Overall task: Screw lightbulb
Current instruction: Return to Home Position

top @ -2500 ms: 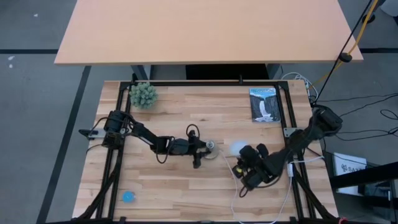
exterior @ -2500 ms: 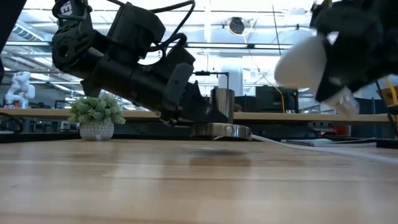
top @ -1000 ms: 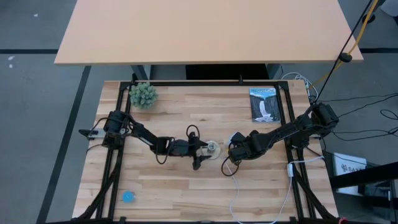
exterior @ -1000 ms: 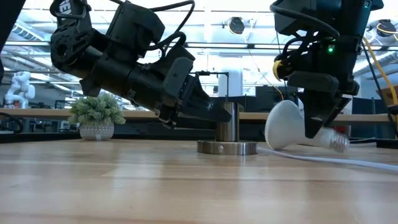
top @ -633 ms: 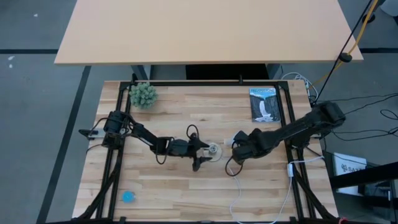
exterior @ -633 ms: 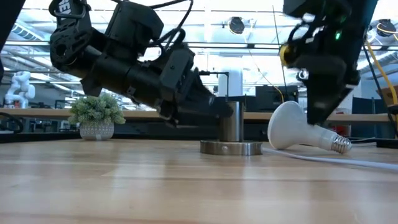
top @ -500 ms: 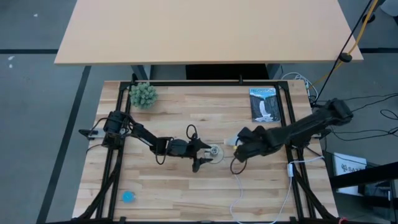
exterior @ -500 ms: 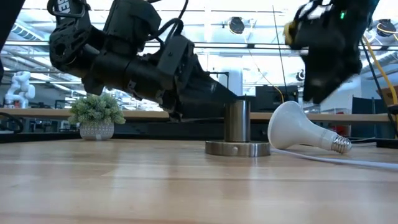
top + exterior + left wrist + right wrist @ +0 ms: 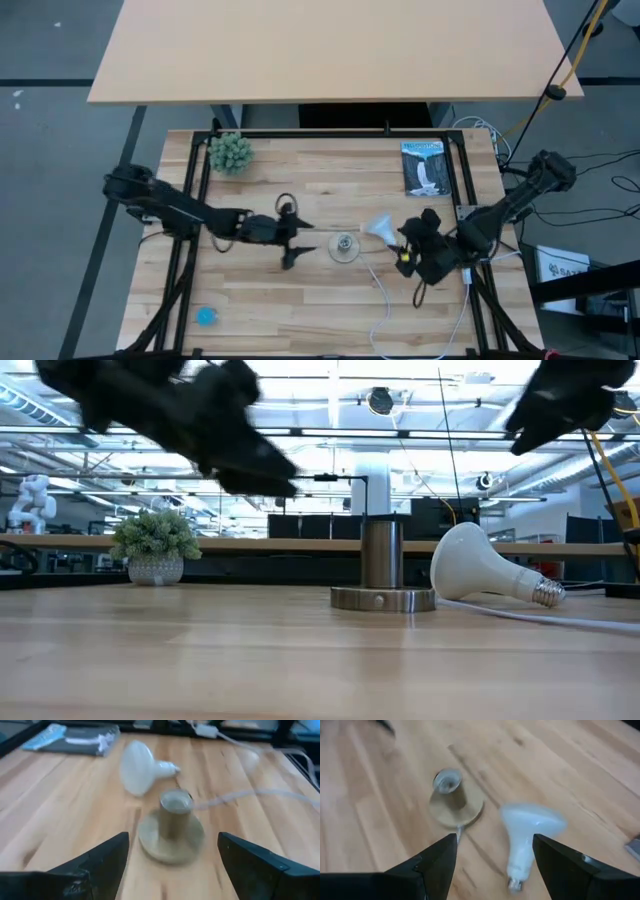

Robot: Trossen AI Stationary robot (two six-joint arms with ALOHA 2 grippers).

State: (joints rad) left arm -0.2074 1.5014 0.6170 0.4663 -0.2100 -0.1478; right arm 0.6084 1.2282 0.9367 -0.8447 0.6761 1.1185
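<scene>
Bulb: the white matte lightbulb (image 9: 480,572), round dome narrowing cone-like to a ribbed grey metal screw base, lies on its side on the pale wooden plank table (image 9: 300,300). Its dome faces the socket and its thread points away. It is not seated.

Socket: the brushed-metal socket (image 9: 382,575), a short upright cylinder on a flat round disc, stands just beside the bulb. Its mouth is open and bare. A thin white cord (image 9: 530,615) trails from its base across the table.

Claws: your left claw (image 9: 297,244) hangs near the socket on the side away from the bulb, fingers spread, nothing between them. Your right claw (image 9: 408,248) hangs near the bulb, also spread and empty. Neither touches bulb or socket.

Step (judgement): release is done and the arms are in the back-off to rest pose. The bulb is out of the socket, so no screw-in stands at present.

Next move (judgement): clear both arms upward without brushing the cord. The smooth dome can roll, so keep your fingers off it.

Surroundings: a small green potted plant (image 9: 230,152) and a flat printed booklet (image 9: 427,168) sit at the far edge, well apart.
</scene>
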